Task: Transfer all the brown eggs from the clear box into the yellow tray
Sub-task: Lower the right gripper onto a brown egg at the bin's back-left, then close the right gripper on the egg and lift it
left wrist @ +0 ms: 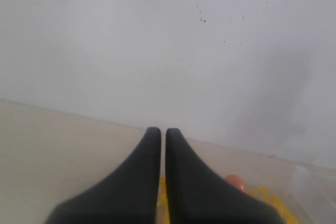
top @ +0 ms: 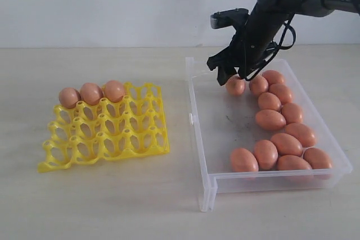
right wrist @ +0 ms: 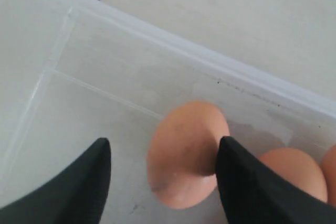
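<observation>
Tray [top: 112, 139] left of the box [top: 194, 122] on the bench [top: 112, 206]; three eggs [top: 91, 93] in its back row, the rest in the box.

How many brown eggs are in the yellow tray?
3. The brown eggs sit side by side in the back row of the yellow tray, from its left corner; none seems hidden.

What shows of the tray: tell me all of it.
The tray is bright yellow plastic openwork, four by four cups with raised peaks between them. It lies flat on the table, left of the box and apart from it. Three eggs sit in its far row, filling the cups from the left end. That row's right cup and the other three rows hold nothing.
</observation>
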Controlling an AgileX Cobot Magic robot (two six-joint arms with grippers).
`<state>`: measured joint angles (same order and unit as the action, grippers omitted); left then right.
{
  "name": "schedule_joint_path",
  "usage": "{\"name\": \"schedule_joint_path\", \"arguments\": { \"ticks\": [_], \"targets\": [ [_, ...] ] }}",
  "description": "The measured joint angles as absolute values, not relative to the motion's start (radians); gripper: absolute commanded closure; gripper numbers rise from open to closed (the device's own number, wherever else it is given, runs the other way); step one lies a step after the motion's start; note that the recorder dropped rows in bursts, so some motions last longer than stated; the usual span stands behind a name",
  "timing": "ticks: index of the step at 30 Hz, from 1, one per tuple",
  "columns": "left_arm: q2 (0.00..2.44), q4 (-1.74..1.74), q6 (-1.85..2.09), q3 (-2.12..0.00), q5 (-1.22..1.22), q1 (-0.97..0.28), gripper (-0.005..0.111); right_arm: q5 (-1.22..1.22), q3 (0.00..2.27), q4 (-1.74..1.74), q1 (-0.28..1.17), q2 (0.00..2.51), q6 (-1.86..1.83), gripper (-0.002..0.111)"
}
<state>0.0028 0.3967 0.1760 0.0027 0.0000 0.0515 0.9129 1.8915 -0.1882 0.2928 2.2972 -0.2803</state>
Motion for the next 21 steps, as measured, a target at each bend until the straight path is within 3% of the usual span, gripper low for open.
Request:
{"name": "schedule_joint_path", "arguments": {
  "ticks": [18,20,21],
  "targets": [
    [0.003,0.397,0.176,0.003,0.0,0.051,0.103,0.858,1.891,-0.13,0.301,2.374,-0.242,0.056],
    [0.003,0.397,0.176,0.003,0.0,0.051,0.103,0.846,1.893,-0.128,0.301,2.374,-0.246,0.063],
    [0.003,0.397,0.176,0.003,0.0,0.051,0.103,0.846,1.893,-0.128,0.301,2.374,-0.246,0.072]
  ]
}}
